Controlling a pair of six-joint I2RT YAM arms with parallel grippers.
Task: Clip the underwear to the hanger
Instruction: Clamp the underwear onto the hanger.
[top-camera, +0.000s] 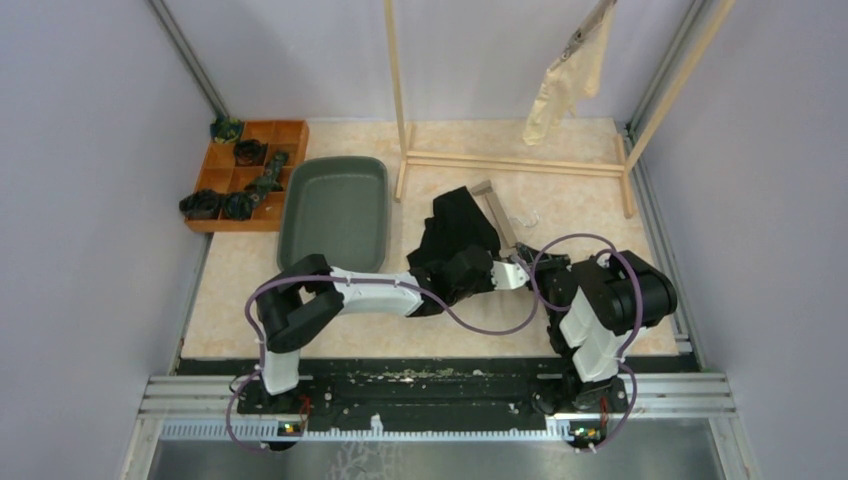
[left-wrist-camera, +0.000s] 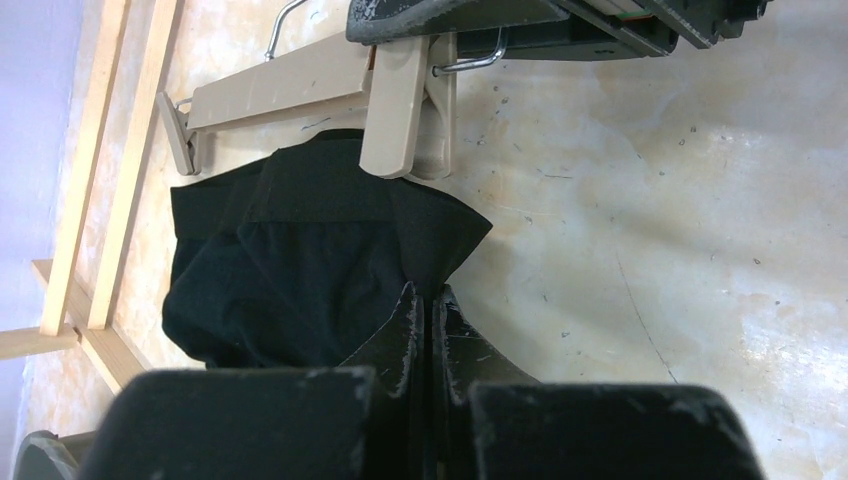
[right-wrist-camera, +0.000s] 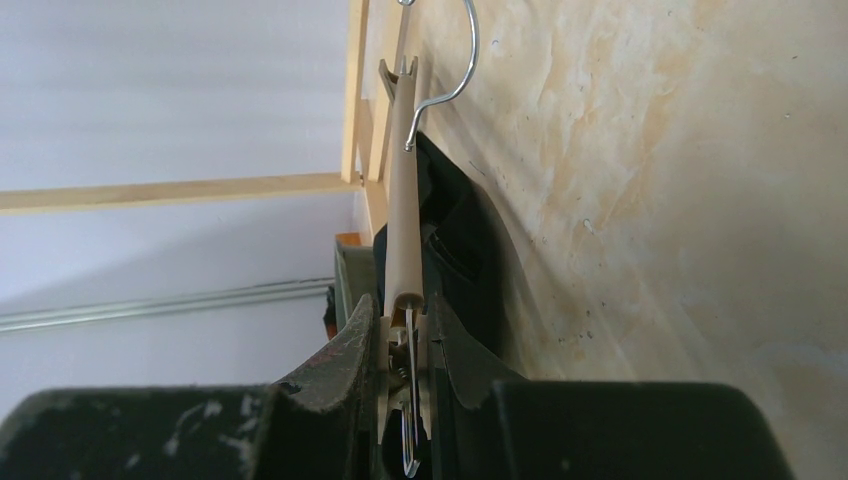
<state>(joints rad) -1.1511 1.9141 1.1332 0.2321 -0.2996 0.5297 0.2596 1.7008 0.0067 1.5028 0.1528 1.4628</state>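
Beneath the left arm, half-hidden black underwear in left tool, hanger clip in right tool.

Black-and-white arms carry looping purple cables; black claw fingers look scuffed.

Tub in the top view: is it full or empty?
Empty: the tub shows only its bare green bottom, with nothing inside.

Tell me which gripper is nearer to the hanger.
Right. The right gripper pinches the end clip of the hanger between its fingers. The left gripper is shut on the black underwear, a little apart from that clip, not touching the hanger.
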